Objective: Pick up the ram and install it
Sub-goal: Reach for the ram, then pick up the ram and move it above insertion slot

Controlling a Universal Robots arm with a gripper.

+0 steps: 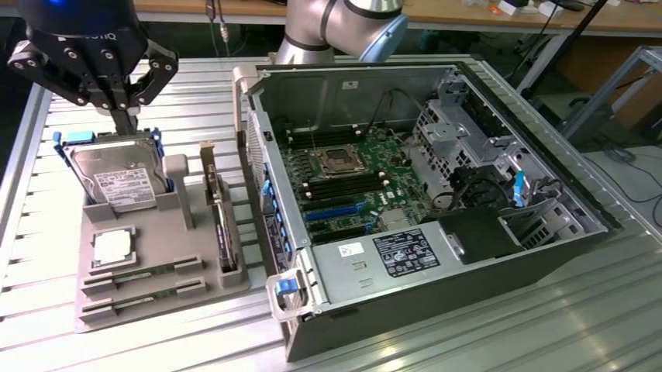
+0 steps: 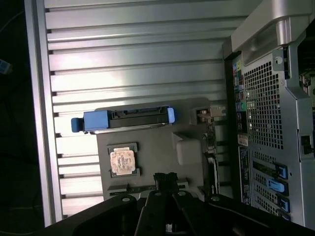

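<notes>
Two ram sticks [image 1: 139, 273] lie in the slotted holders at the near end of the grey tray [image 1: 170, 232]; their green edges show between the grey ridges. My black gripper [image 1: 124, 116] hangs high at the exterior view's upper left, over the tray, shut with nothing between its fingers. In the wrist view the gripper [image 2: 165, 179] sits above the tray [image 2: 152, 157], its tips over a ram holder strip [image 2: 142, 187] beside the silver CPU [image 2: 123, 161]. The open computer case [image 1: 414, 186] shows its motherboard with dark ram slots [image 1: 336, 187] near the CPU socket [image 1: 339, 160].
A hard drive with blue ends [image 1: 114, 174] stands upright at the tray's far end. An expansion card [image 1: 219, 225] stands on edge along the tray side nearest the case. The case wall [image 1: 259, 155] rises right beside the tray. Everything rests on a ribbed metal table [image 1: 497, 325].
</notes>
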